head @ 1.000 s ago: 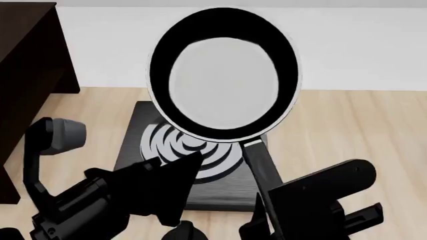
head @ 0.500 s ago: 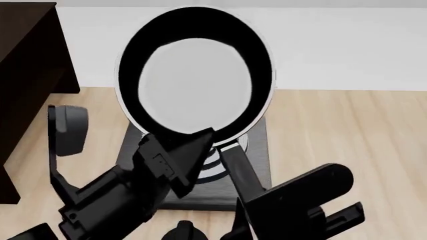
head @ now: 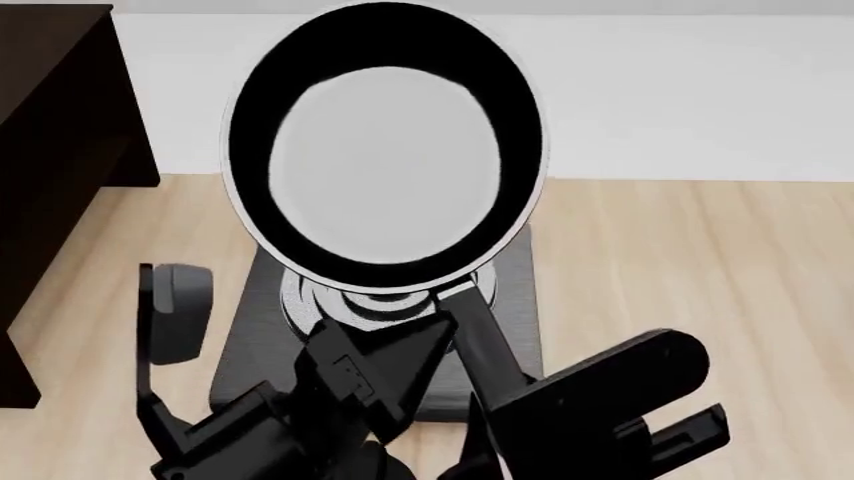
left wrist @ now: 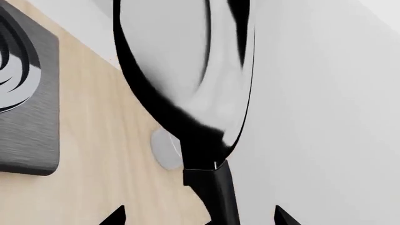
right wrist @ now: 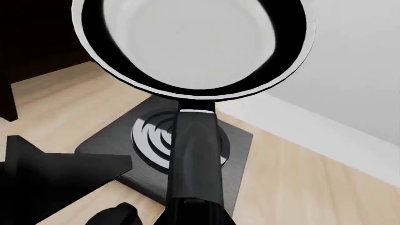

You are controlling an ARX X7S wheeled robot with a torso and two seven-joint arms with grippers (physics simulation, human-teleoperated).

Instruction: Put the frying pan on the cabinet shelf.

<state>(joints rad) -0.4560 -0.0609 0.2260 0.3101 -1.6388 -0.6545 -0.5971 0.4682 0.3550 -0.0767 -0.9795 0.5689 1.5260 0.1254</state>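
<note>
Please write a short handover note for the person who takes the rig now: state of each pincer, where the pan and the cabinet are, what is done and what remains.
Right pincer: shut on the frying pan handle, holding the pan raised above the hob.
Left pincer: carries nothing, close under the pan near the handle; open or shut cannot be told.
Cabinet: dark, at the robot's left; its shelf is not clearly seen in these views.
Done: pan gripped and lifted off the hob.
Left: carry the pan left to the cabinet, set it on the shelf, release. Mind the left arm below the pan.
</note>
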